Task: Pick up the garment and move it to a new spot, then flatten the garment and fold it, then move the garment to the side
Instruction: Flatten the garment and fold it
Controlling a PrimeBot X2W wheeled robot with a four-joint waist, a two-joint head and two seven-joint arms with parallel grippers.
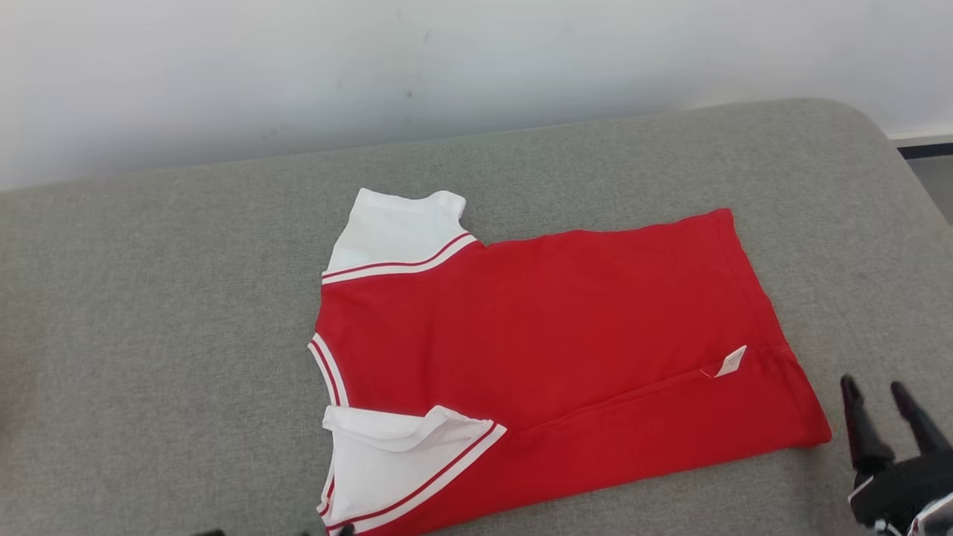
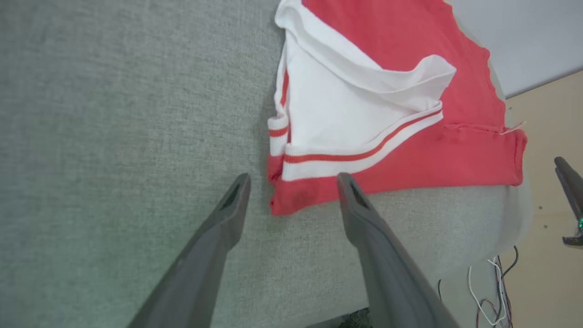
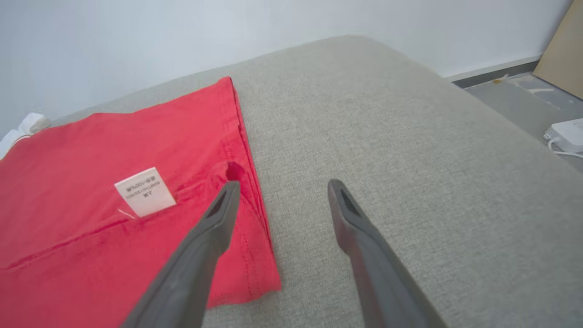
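Note:
The garment [image 1: 551,335] is a red T-shirt with white, red-striped sleeves, lying folded lengthwise on the grey cushion [image 1: 149,335], collar end to the left. A small white label [image 1: 731,362] sticks out near its hem. My right gripper [image 1: 875,391] stands open just right of the hem's near corner; in the right wrist view the right gripper [image 3: 280,184] is open with nothing between its fingers, its left finger over the hem edge of the garment [image 3: 114,205]. My left gripper [image 2: 291,180] is open above the garment's [image 2: 387,91] near sleeve corner, holding nothing.
The cushion's rounded right end [image 1: 878,171] drops to the floor [image 1: 934,179]. A pale wall [image 1: 447,67] runs behind it. Loose cables [image 2: 492,291] hang below the cushion's near edge, and a white power strip [image 3: 567,134] lies on the floor to the right.

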